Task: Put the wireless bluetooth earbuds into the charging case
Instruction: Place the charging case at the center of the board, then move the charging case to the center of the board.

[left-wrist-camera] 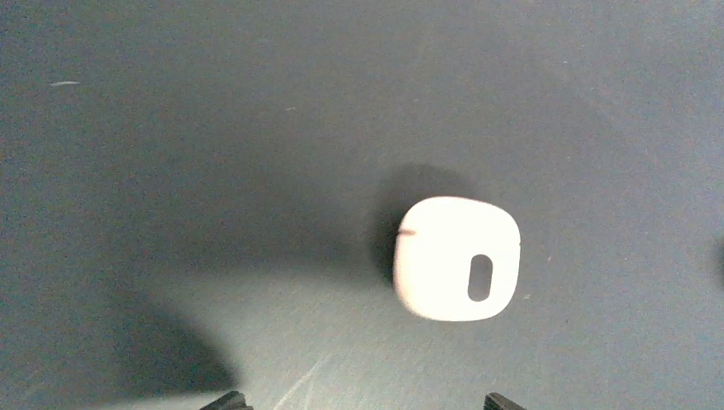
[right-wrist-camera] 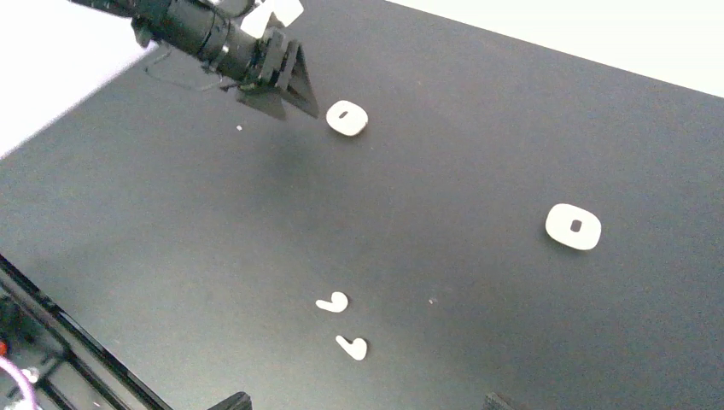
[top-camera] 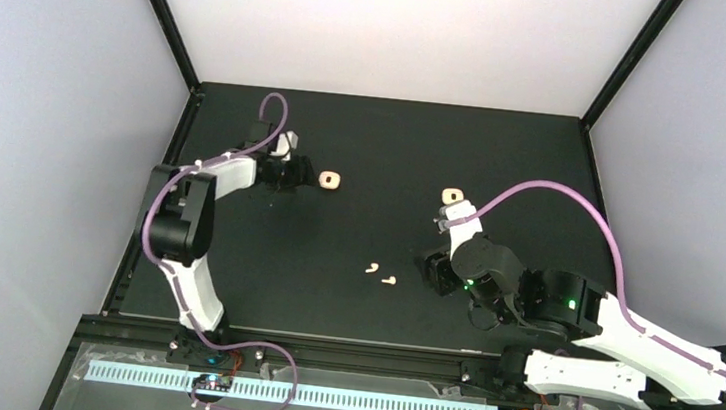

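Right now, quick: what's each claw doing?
Left claw: open, holding nothing; the charging case lies free on the table ahead of it.
Right claw: open, empty.

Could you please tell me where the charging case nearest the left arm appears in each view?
Top external: the charging case sits upper centre-left, just right of the left claw.
Left wrist: right of centre, ahead of that claw.
Right wrist: upper middle, beside the claw.
Shared landmark: the left claw.
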